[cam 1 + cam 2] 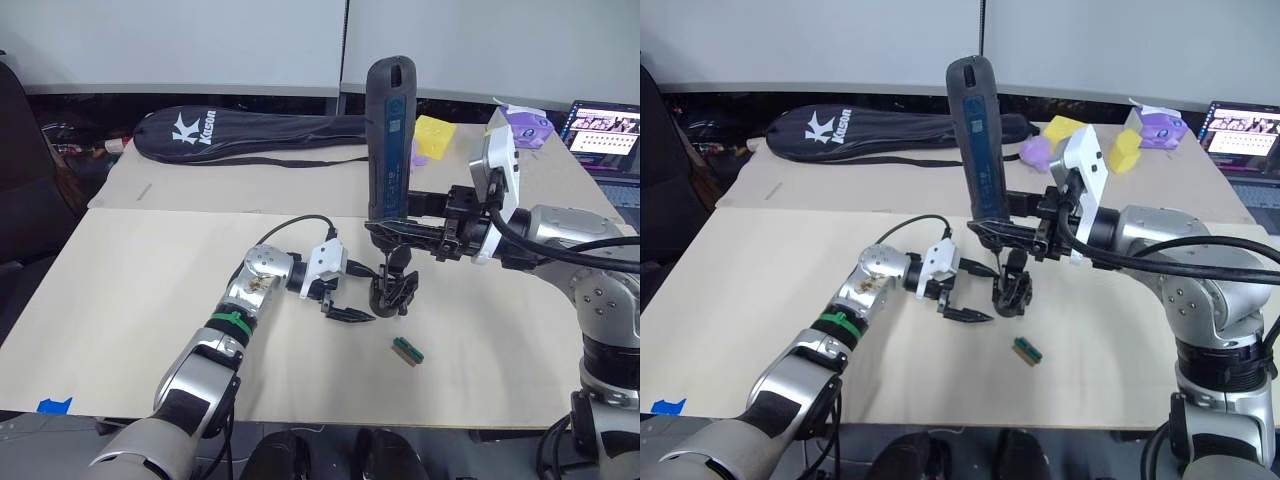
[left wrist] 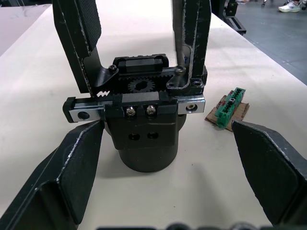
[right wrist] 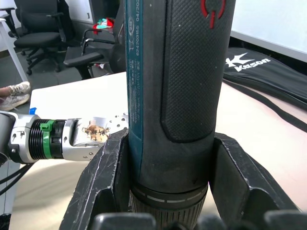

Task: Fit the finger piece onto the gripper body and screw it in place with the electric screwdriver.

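A pale table carries the work, and behind it, on a second surface, lies a long black racket bag, with yellow and purple blocks and a laptop farther to the right. The right gripper is clenched around the electric screwdriver, which it holds upright, bluish label facing the camera, tip down over the gripper body; in the right wrist view its two jaws press against the tool's lower barrel on either side. The gripper body stands near the middle of the table on its round base, its toothed rack and gear facing up, and two tall black finger pieces rise from its top, the finger piece on the side of the green block seated on the rail. The left gripper sits just beside the gripper body with its jaws spread wide, one on each side of the base, gripping nothing. A tiny green-and-brown block lies on the table near the gripper body, apart from it.
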`<state>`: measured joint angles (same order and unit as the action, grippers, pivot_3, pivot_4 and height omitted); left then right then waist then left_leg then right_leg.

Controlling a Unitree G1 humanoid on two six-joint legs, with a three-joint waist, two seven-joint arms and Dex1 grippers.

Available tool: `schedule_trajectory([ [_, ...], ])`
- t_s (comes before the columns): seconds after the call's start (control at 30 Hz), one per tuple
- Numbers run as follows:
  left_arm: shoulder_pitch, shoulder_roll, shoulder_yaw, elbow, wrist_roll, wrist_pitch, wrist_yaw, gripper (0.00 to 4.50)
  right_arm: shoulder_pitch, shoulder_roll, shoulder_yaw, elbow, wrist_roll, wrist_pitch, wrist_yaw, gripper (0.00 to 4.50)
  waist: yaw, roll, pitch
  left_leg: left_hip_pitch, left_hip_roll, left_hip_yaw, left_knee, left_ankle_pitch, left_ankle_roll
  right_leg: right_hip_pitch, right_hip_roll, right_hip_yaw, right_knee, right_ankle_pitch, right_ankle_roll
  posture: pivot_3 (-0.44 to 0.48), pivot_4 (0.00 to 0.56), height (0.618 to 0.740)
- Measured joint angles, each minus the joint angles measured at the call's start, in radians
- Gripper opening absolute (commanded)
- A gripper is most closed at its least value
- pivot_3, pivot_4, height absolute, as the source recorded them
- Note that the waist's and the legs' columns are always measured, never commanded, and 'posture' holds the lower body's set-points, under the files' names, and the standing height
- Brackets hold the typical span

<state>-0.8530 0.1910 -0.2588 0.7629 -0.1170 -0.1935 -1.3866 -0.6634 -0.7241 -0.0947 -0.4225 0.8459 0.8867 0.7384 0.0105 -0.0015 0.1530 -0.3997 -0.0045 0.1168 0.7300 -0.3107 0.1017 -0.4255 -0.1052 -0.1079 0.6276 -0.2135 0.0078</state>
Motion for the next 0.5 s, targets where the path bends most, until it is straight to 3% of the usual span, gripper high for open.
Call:
schedule_trajectory([
  [0.5,0.000,0.000,0.000,0.000,0.000,0.000,0.000,4.50,0.002,-0.005,0.000,0.000,-0.019,0.000,0.007,1.90,0.000,0.000,0.000,0.000,0.000,0.000,0.000,0.000,0.000,0.000,0.000,0.000,0.000,0.000,0.000,0.000,0.150,0.740],
])
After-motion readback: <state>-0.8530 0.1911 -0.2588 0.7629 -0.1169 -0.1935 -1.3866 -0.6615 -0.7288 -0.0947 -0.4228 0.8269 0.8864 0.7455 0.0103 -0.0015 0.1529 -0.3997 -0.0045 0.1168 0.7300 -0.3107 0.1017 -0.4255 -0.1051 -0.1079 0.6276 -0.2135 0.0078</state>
